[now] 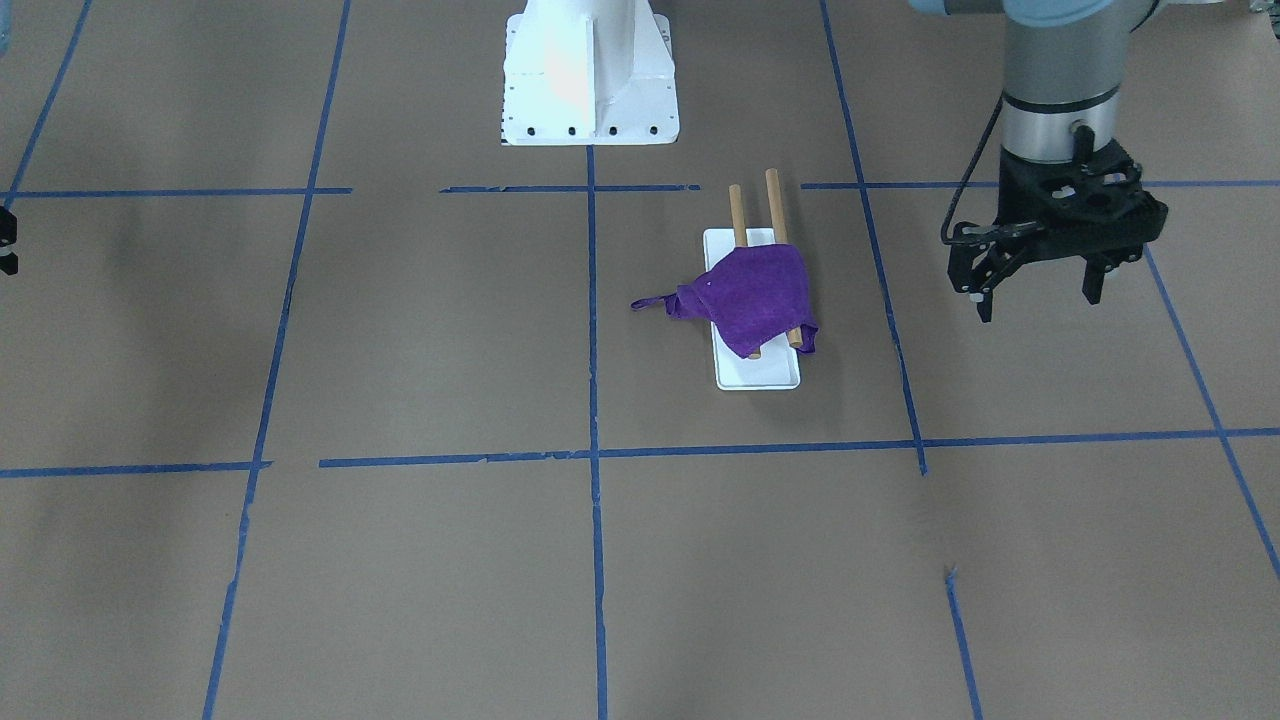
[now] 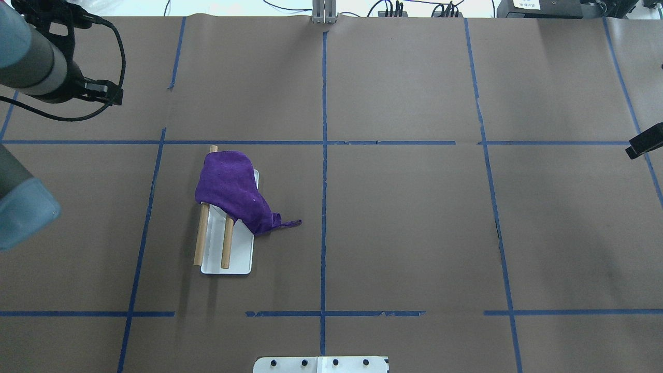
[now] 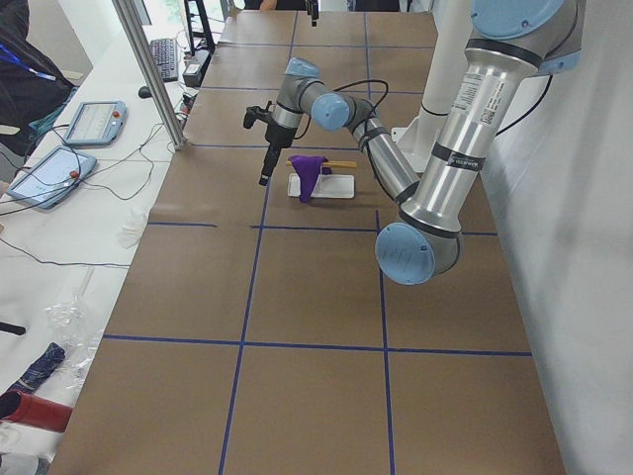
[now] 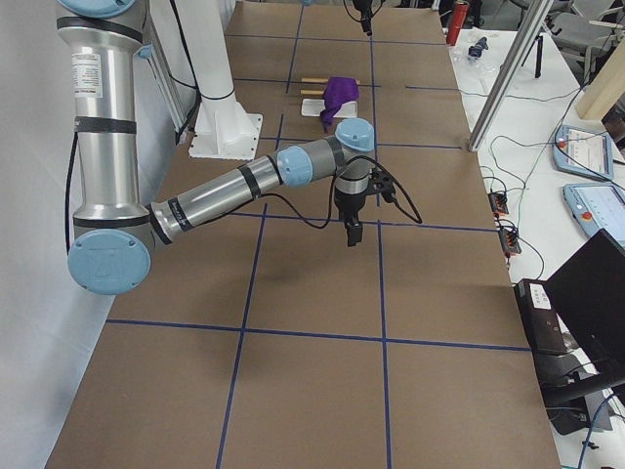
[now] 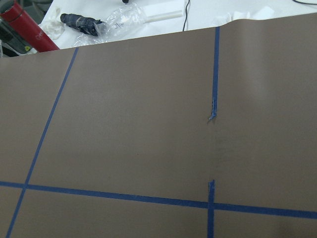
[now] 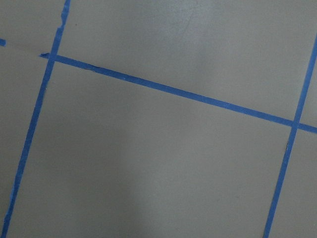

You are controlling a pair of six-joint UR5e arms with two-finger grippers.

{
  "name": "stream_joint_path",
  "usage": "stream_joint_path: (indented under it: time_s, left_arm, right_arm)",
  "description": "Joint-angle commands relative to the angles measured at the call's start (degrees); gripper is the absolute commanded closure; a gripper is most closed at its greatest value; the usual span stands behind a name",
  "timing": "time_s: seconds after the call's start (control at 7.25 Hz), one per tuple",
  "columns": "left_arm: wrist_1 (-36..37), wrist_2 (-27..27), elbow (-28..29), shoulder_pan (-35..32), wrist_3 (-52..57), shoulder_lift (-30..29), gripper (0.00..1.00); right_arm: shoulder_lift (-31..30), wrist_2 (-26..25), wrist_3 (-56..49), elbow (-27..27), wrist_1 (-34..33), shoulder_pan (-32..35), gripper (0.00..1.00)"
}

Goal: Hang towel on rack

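Note:
The purple towel (image 1: 752, 293) lies draped over the two wooden dowels of the rack (image 1: 771, 203), and one corner trails onto the table beside the white base plate (image 1: 760, 374). The overhead view shows the towel (image 2: 230, 189) covering the far half of the dowels (image 2: 198, 243). My left gripper (image 1: 1038, 295) hangs open and empty above the table, well to the side of the rack. My right gripper (image 1: 6, 245) shows at the frame edge, far from the rack, and it is open.
The white robot pedestal (image 1: 588, 80) stands behind the rack. Blue tape lines (image 1: 594, 455) cross the brown table. Tablets and cables (image 3: 69, 148) lie off the far table edge. The right wrist view shows only bare table and tape.

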Motion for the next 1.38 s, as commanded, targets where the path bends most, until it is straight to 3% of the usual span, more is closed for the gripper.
stream_joint_path:
  time_s: [0.0,0.28,0.69,0.97,1.24]
  left_arm:
    - [-0.15,-11.4,2.8,-8.72,14.13,2.6,0.0]
    - [-0.24,-21.85,5.16,-18.02,28.78,6.55,0.0]
    - [-2.42,-27.0,20.33,-32.62,44.47,8.32,0.0]
    - [-3.58,-27.97,21.88,-33.89,44.07,13.93,0.0]
    - [-3.58,-28.06,22.23,-33.98,44.15,15.18,0.0]
  right_arm:
    - [-0.51,7.75,-0.6,-4.09,0.35,5.89,0.0]
    - [0.54,7.96,-6.71,-9.43,0.44,9.59,0.0]
    - [3.44,12.33,-12.28,-21.48,1.57,16.44,0.0]
    - [2.57,14.36,-13.43,-25.09,4.13,19.26,0.0]
    - [2.48,14.28,-13.43,-25.81,4.13,19.89,0.0]
